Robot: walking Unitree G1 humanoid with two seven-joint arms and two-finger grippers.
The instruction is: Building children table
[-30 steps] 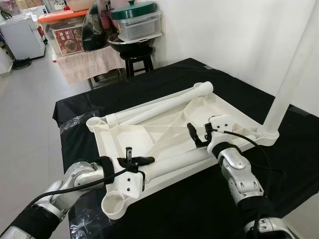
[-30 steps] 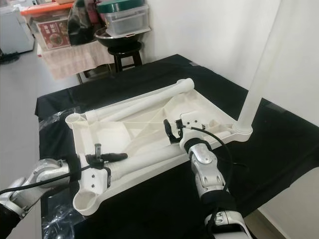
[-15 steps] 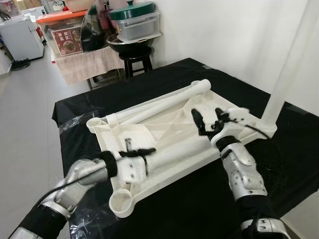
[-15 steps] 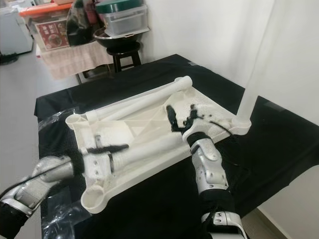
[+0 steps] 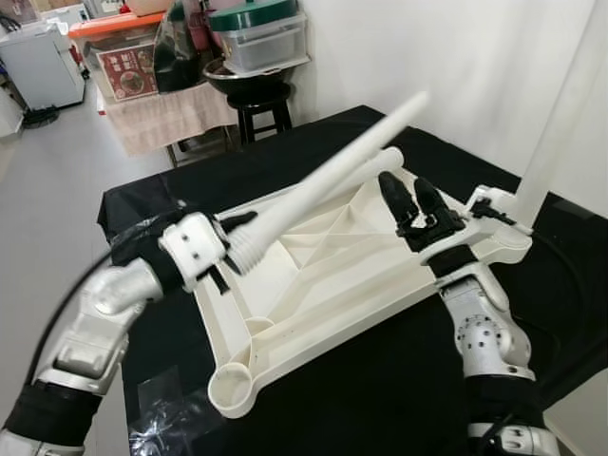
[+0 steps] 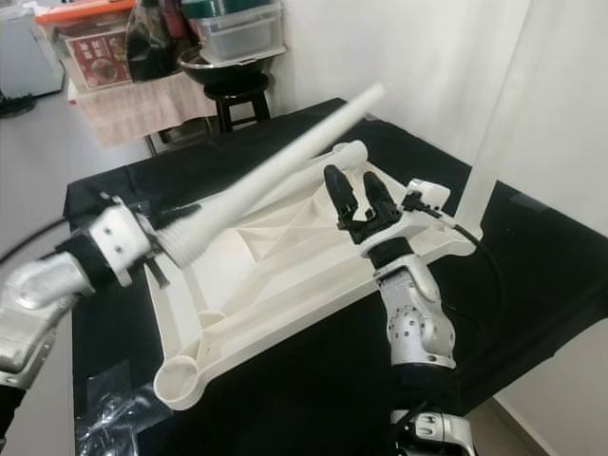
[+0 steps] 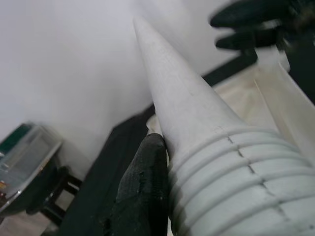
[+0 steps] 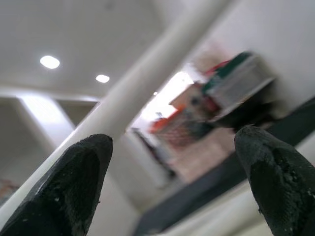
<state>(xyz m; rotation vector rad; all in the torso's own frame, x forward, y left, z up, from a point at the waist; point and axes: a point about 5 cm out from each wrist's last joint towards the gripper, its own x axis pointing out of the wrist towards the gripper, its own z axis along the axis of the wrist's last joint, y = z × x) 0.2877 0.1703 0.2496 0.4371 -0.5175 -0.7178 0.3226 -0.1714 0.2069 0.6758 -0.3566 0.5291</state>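
The white children's tabletop [image 5: 328, 285] lies upside down on a black-covered table [image 5: 380, 380]. My left gripper [image 5: 231, 249] is shut on the threaded end of a white table leg [image 5: 332, 173], which it holds tilted up toward the far right. In the left wrist view a black finger [image 7: 142, 191] presses beside the leg's threads [image 7: 236, 182]. My right gripper [image 5: 405, 182] is open above the tabletop's far right part, fingers pointing up, with nothing between its fingertips [image 8: 64, 191]. A second leg [image 5: 551, 133] stands upright in the far right corner. A third leg [image 6: 351, 150] lies along the far edge.
An open round socket [image 5: 231, 389] sits at the tabletop's near corner. Clear plastic wrap [image 5: 171, 418] lies on the cloth at the near left. Beyond the table stand a black stool with a pot [image 5: 252, 90] and stacked storage boxes [image 5: 123, 57]. A white wall runs along the right.
My left gripper has lifted the leg off the tabletop and swung its tip up toward the far right. My right gripper has risen and moved farther, now pointing upward.
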